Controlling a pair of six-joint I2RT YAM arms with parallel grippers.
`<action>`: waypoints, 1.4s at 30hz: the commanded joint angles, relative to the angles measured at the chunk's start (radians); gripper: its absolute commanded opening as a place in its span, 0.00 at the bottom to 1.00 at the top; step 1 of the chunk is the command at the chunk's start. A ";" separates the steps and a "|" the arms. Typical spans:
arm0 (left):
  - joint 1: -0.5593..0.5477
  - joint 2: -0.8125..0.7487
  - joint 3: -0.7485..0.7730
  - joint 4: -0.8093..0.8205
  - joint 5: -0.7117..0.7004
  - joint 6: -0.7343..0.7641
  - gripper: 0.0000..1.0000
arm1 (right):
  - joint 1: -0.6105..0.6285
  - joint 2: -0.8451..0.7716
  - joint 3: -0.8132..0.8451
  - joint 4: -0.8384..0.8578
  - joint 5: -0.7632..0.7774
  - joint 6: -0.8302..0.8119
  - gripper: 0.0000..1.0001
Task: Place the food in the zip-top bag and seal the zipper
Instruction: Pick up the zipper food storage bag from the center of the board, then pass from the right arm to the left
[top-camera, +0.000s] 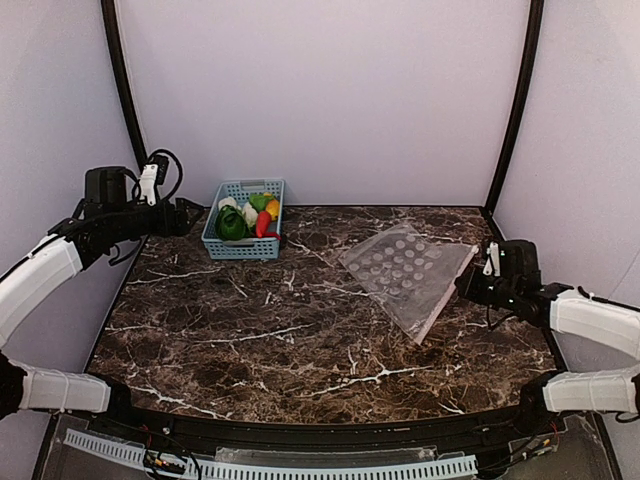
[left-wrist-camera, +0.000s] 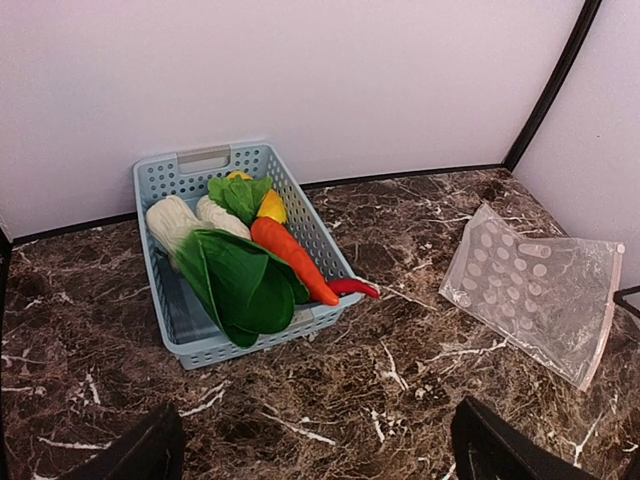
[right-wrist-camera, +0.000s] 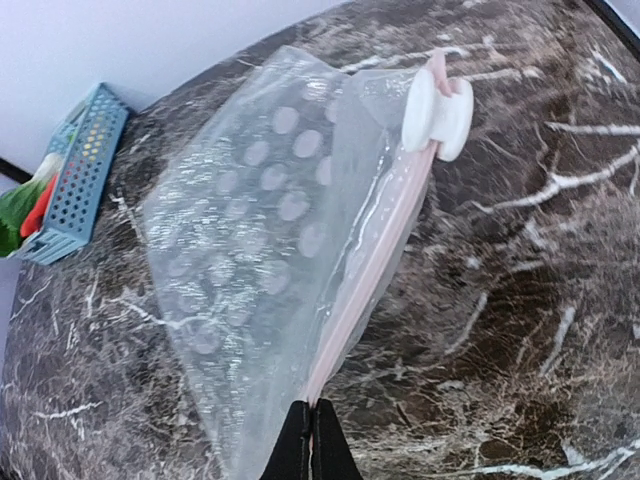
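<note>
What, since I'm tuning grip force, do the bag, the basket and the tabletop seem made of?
Zip-top bag: probably thin clear plastic film, glossy; see-through, wrinkled, catching glints.
Basket: light-blue rigid plastic, fairly matte; moulded lattice of holes.
Tabletop: dark, white-veined marble look, slightly glossy; real stone or printed laminate cannot be told.

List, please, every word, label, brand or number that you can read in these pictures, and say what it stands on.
None: no readable text in any view.
The basket, vegetables and bag bear no print; the bag shows only pale dots, and its white slider is blank.
</note>
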 joint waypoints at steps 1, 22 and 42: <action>-0.035 0.000 0.007 0.009 0.074 0.028 0.93 | 0.013 -0.082 0.092 -0.083 -0.153 -0.245 0.00; -0.460 0.206 0.192 0.039 0.459 0.126 0.95 | 0.458 0.194 0.710 -0.438 -0.567 -0.565 0.00; -0.507 0.219 0.200 0.174 0.653 0.050 0.96 | 0.628 0.284 0.882 -0.575 -0.725 -0.606 0.00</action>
